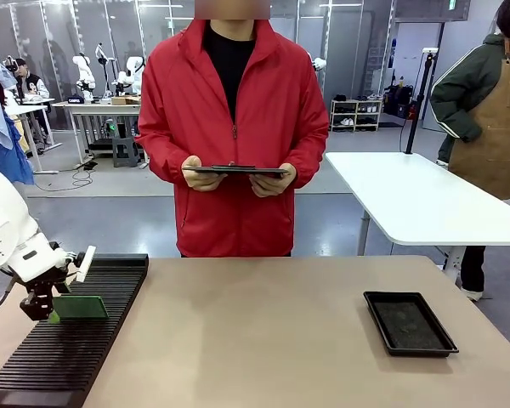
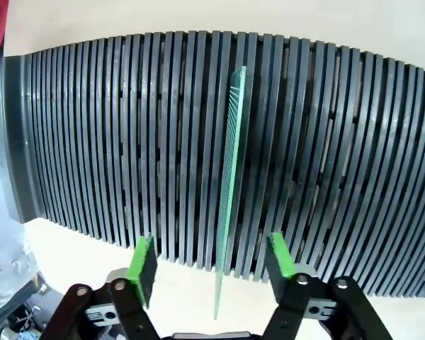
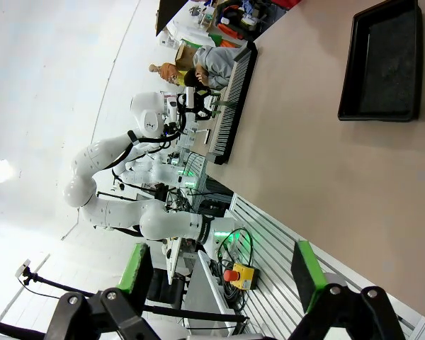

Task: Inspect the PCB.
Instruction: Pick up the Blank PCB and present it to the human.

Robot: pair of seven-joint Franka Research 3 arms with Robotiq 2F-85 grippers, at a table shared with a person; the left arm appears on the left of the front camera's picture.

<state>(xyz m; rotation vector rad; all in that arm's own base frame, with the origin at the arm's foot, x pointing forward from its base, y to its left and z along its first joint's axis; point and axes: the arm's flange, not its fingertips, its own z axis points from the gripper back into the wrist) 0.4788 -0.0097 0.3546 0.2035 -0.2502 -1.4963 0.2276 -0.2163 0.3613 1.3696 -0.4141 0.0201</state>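
The circuit board (image 2: 231,191) stands on edge in the black slotted rack (image 1: 93,357) at the robot's left end of the bench (image 1: 255,340). In the left wrist view it appears edge-on, as a thin green sliver. It looks light and stiff but thin, so it would probably flex or crack if squeezed hard at a corner or twisted against the slats. The speckled faces are best left unrubbed. The safest hold seems to be flat across both faces near the upper free edge, lifting straight up out of the slot. The left arm reaches in low over the middle of the rack, wrist turned so the fingers point along the board. The left tool (image 2: 211,249) straddles it, one green pad on each side with a gap showing both ways, so it grips nothing yet. The right tool (image 3: 219,261) hangs well away, spread wide and empty. Across the bench a person holds a dark tablet (image 1: 235,171) level in both hands.
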